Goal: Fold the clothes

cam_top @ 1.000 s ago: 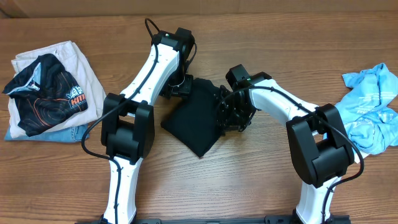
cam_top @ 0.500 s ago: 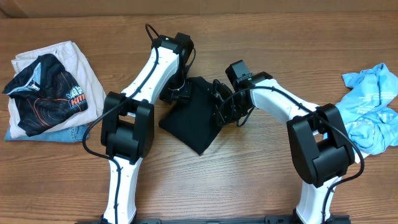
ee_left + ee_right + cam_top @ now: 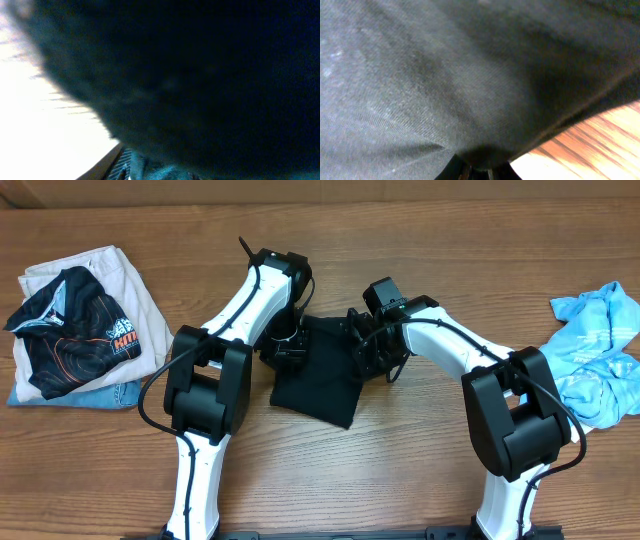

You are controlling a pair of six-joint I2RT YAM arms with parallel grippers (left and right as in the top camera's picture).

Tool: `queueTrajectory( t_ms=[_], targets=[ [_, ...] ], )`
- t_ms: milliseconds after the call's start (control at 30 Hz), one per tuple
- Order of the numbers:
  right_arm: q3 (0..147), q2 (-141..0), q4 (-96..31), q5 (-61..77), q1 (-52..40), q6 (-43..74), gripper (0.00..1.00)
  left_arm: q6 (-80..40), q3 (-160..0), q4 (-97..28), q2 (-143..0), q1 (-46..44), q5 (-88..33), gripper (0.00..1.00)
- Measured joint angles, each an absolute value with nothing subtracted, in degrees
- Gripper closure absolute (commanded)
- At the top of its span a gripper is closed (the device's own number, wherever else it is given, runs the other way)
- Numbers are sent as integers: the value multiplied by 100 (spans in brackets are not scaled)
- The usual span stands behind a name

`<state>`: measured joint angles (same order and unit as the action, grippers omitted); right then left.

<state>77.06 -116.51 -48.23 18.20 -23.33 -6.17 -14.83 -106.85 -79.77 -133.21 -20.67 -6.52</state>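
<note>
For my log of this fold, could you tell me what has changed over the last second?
The black garment swung from a diamond to lie squarer, with the left hand and right hand at its top corners. The folded pile and blue shirt stayed put.

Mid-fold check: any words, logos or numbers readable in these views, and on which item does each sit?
Black printed shirt at far left: orange-and-white logo lettering, too small to read.
Light blue shirt at far right: white print, too blurred to read.
Black garment at centre: no text visible in any view.
</note>
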Motion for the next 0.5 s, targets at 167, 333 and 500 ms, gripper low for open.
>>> queueTrajectory(
  t_ms=[167,333,500],
  targets=[
    [7708,-11577,-5113,1330,-2237,-561,89,-1820,-10672,-8079,-13321,-2088,-364,65],
    [7708,-11557,-5231,1177,-2029,-552,85,-2097,-10643,-7990,-13321,-2093,-102,65],
    [7708,-11557,-5258,1111,-2027,-508,80,-2012,-10661,-7887,-13321,-2091,-185,53]
  ],
)
